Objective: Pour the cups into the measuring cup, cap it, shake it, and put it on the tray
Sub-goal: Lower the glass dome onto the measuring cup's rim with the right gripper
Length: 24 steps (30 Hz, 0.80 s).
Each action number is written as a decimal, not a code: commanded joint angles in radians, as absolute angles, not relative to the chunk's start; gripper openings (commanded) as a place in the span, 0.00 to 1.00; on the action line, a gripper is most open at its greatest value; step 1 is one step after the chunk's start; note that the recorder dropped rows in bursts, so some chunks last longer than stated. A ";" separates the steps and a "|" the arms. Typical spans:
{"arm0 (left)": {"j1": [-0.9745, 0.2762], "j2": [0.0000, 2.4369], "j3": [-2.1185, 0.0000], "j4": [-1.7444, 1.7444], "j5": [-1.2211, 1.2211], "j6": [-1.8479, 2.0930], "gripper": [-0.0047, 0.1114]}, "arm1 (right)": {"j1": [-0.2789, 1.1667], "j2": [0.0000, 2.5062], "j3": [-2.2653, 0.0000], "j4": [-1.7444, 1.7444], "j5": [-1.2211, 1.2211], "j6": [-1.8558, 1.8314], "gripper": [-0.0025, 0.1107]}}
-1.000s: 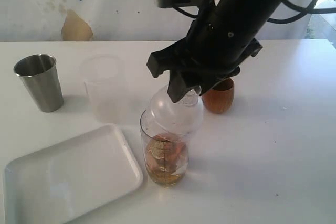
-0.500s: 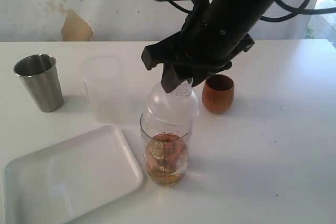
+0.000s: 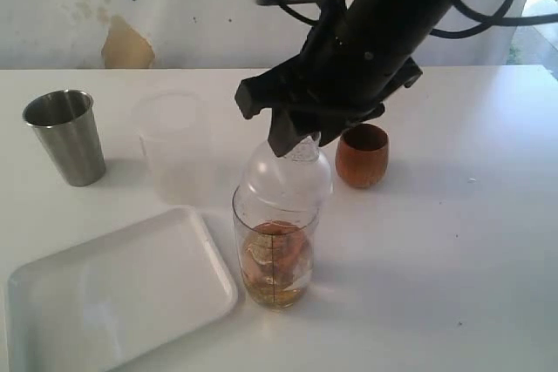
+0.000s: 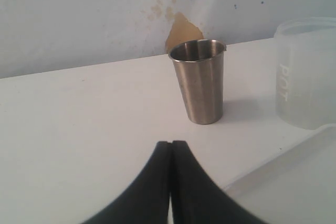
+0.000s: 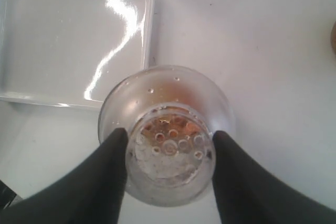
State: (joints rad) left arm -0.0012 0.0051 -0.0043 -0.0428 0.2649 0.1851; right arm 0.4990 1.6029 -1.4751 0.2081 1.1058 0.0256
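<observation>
1. Clear plastic is the material of the measuring cup (image 3: 274, 254). It stands upright on the white bench (image 3: 453, 259), just beside the near right corner of the tray (image 3: 113, 294). Its black scale faces the exterior camera, and a brownish liquid (image 3: 275, 278) fills its lower part.
2. A clear domed cap (image 3: 288, 182) sits on the mouth of the measuring cup, with its wide edge at the rim (if it is pressed fully home, I cannot tell).
3. The right gripper (image 5: 169, 153) comes down from above and is clamped on the narrow top of the domed cap. In the right wrist view one black finger (image 5: 105, 177) lies on each side of the perforated top.
4. The left gripper (image 4: 171, 150) has its two jaws pressed together and holds nothing. It points toward the stainless-steel tumbler (image 4: 199, 82) and is well apart from it.
5. The stainless-steel tumbler stands upright at the far left of the bench, apart from the tray.
6. A frosted cup (image 3: 174, 145) stands upright between the stainless-steel tumbler and the measuring cup, behind the tray.
7. The brown wooden cup (image 3: 363, 156) stands upright behind the measuring cup and to its right, near but not touching.
8. The tray is white and lies flat at the near left of the bench.
</observation>
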 commanded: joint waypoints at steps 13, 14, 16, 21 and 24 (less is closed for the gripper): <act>-0.003 0.000 0.000 -0.044 0.256 0.183 0.04 | 0.529 1.644 -1.476 0.211 1.109 -0.081 0.09; -0.003 0.000 0.000 -0.044 0.256 0.183 0.04 | 0.529 1.644 -1.476 0.211 1.106 -0.081 0.13; -0.003 0.000 0.000 -0.044 0.256 0.183 0.04 | 0.529 1.644 -1.476 0.211 1.107 -0.081 0.28; -0.003 0.000 0.000 -0.044 0.256 0.183 0.04 | 0.529 1.642 -1.476 0.209 1.124 -0.086 0.45; -0.003 0.000 0.000 -0.044 0.256 0.183 0.04 | 0.529 1.628 -1.476 0.211 1.124 -0.109 0.46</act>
